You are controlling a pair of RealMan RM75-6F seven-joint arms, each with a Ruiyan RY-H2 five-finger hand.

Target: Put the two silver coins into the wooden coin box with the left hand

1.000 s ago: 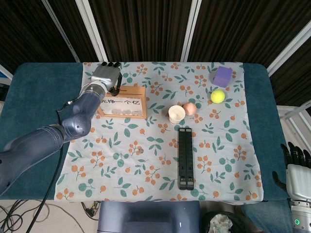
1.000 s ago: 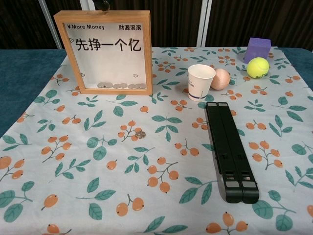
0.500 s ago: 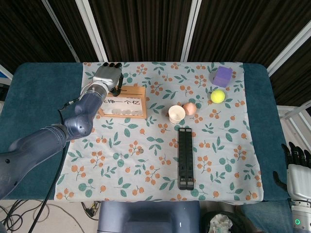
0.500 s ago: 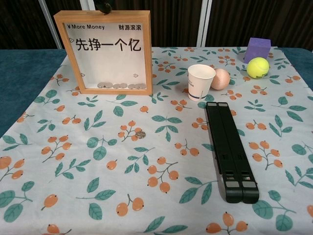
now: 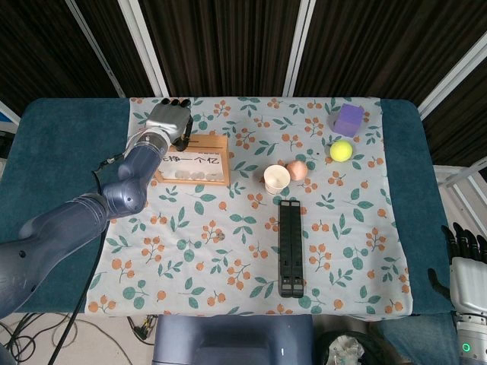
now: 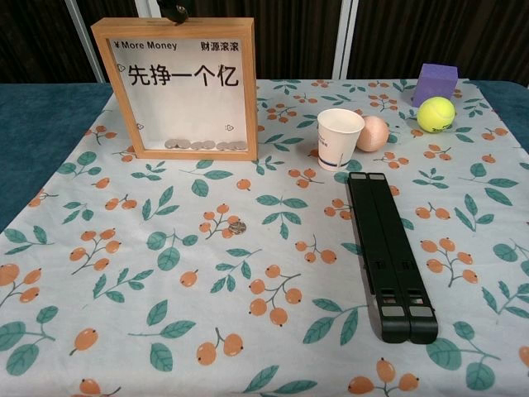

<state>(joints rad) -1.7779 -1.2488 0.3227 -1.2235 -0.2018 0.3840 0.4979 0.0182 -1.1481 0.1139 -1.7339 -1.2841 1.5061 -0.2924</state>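
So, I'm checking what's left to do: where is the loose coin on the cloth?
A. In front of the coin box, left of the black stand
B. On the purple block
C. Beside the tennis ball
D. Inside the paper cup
A: the coin lies alone on the cloth in front of the coin box, left of the black stand, while the left robot hand is at the box's top.

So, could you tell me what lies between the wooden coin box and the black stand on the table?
One silver coin on bare floral cloth, clearest in the chest view. Nothing else sits between the wooden coin box and the black stand.
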